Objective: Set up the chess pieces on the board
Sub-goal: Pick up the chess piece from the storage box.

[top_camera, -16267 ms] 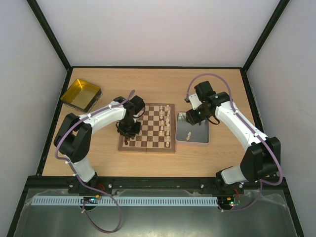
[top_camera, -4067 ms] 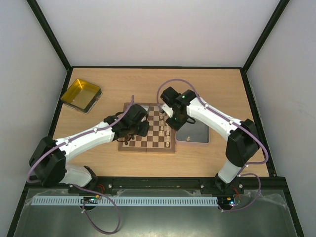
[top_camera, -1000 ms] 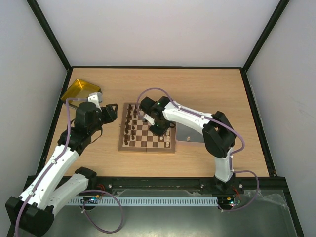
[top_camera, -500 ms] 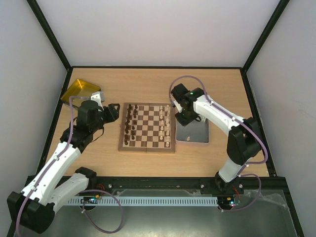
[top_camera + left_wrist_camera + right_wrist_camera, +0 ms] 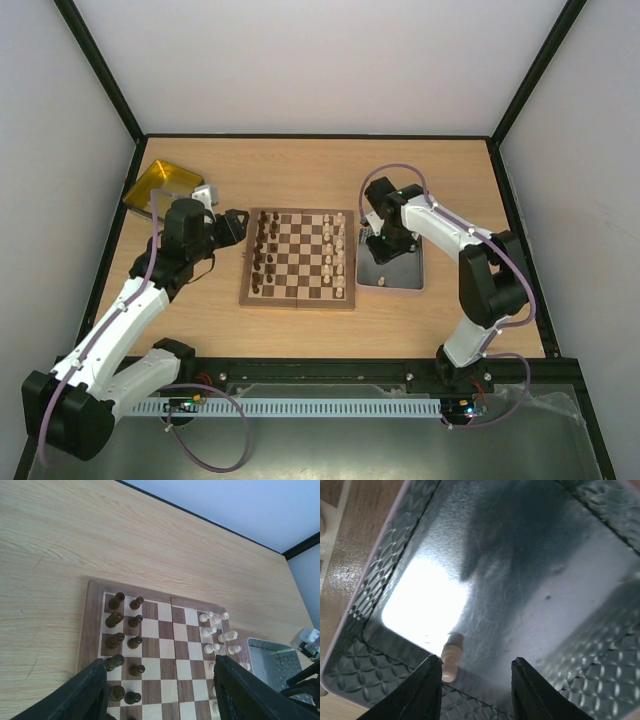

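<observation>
Lying on desk (image 5: pixel 300 170), centre: chessboard (image 5: pixel 298 262), dark chessmen (image 5: pixel 262 255) along left columns, pale chessmen (image 5: pixel 336 252) along right columns. Grey tray (image 5: pixel 402 277) just right of chessboard; yellow tray (image 5: pixel 158 181) far left. Left pincer (image 5: pixel 233 222) hovers just left of chessboard, released, empty. Right pincer (image 5: pixel 378 246) over grey tray, fingers apart, nothing gripped. One pale piece (image 5: pixel 451 656) lies on tray floor by wall.

Tray (image 5: pixel 380 570): shiny metal, diamond-embossed walls, smooth floor. Board (image 5: pixel 93 625): smooth wood. Table (image 5: pixel 125 535): matt wood grain.
</observation>
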`<state>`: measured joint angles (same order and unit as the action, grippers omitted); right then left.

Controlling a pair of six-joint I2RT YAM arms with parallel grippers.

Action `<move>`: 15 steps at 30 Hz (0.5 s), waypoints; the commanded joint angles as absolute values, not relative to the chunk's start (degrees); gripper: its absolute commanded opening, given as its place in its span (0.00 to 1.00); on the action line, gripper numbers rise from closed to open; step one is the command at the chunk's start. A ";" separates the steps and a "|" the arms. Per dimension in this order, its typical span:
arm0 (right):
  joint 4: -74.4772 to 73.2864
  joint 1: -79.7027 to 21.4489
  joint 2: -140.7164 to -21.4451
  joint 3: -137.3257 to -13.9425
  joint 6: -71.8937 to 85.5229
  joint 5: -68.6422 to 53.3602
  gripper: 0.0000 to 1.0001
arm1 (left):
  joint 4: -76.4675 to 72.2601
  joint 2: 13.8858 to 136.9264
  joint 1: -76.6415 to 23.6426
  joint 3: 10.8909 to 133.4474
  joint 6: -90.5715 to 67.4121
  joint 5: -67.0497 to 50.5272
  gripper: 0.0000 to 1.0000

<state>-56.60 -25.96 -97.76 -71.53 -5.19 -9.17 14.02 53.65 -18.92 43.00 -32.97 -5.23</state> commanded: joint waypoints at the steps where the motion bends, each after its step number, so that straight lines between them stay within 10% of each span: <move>1: -54.95 -26.10 -98.70 -69.46 -5.66 -11.81 0.37 | 12.42 53.73 -18.28 42.73 -32.93 -7.00 0.58; 15: -58.59 -26.10 -103.03 -70.08 -9.75 -11.06 0.34 | 12.26 54.48 -17.68 42.74 -32.90 -7.71 0.58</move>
